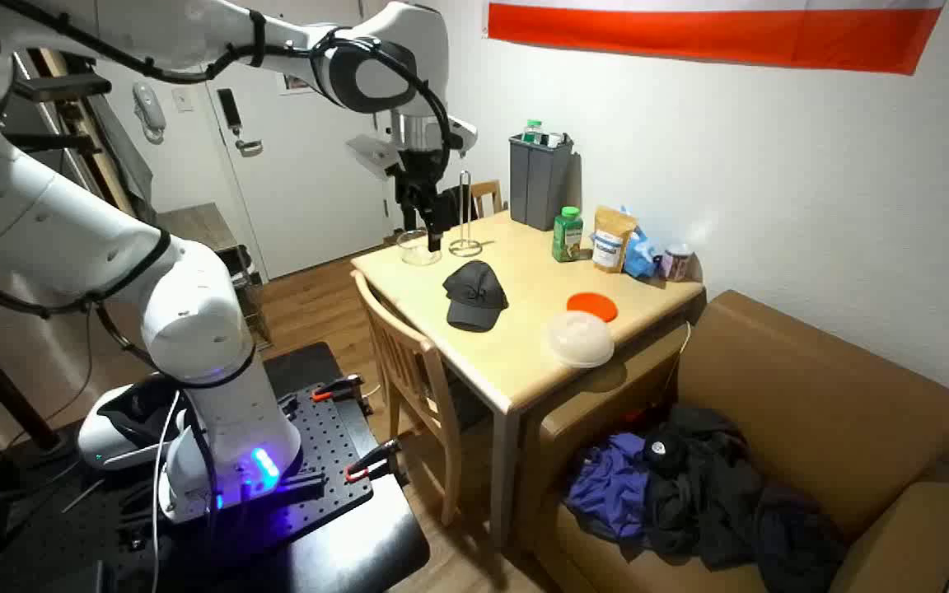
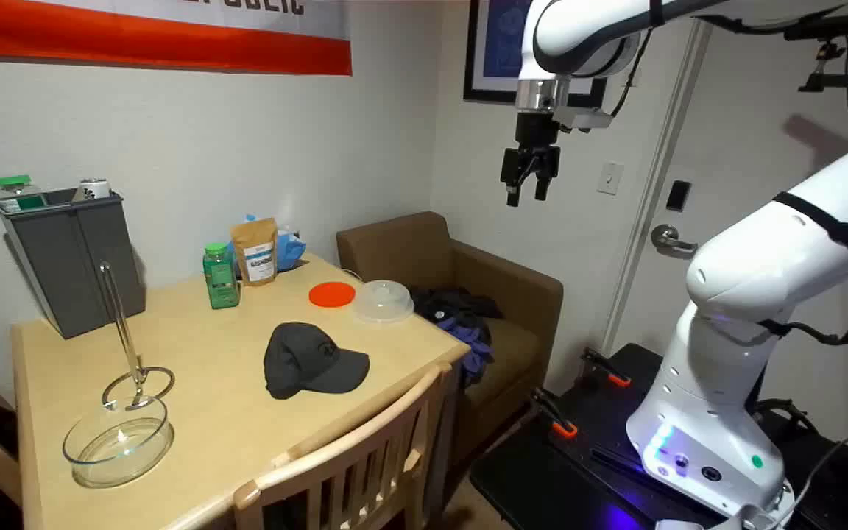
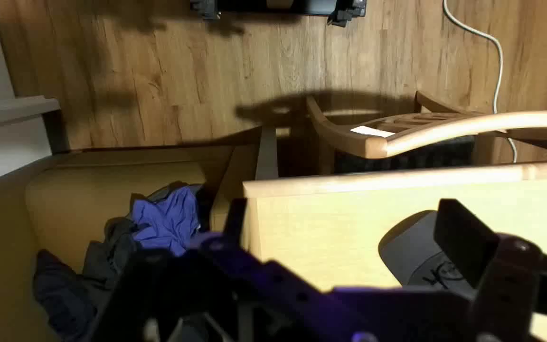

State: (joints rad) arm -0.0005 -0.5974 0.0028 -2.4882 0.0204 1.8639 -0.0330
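A white robot arm (image 1: 211,321) is arching high near a brown couch (image 1: 829,395), which is standing at one end of a pale wooden table (image 2: 203,383). A red-and-white banner (image 1: 713,37) is hanging on the wall (image 1: 647,107) above, while a wooden chair (image 2: 387,422) is standing along the table's side. Purple and dark clothes (image 1: 705,486) are lying heaped on the couch seat, and a gray bin (image 1: 536,185) is standing on the table close to the wall.

The arm's black gripper (image 2: 528,194) is pointing downward in midair, its fingers (image 3: 468,240) spread apart and grasping nothing; in the wrist view the tabletop is showing between them. Partly hidden behind one finger in that view, a black cap (image 2: 313,362) is lying on the table, its brim turning toward the couch end. A metal stand (image 2: 122,327) is rising from its ring base at the opposite end, and a translucent plastic cover (image 2: 383,300) is resting near the couch. A clear glass bowl (image 2: 115,460) is sitting just beside the stand. A brown pouch (image 1: 611,239) is standing near the wall, a green bottle (image 1: 567,235) is standing just beside it, and a flat orange disc (image 2: 332,294) is lying just beside the cover.
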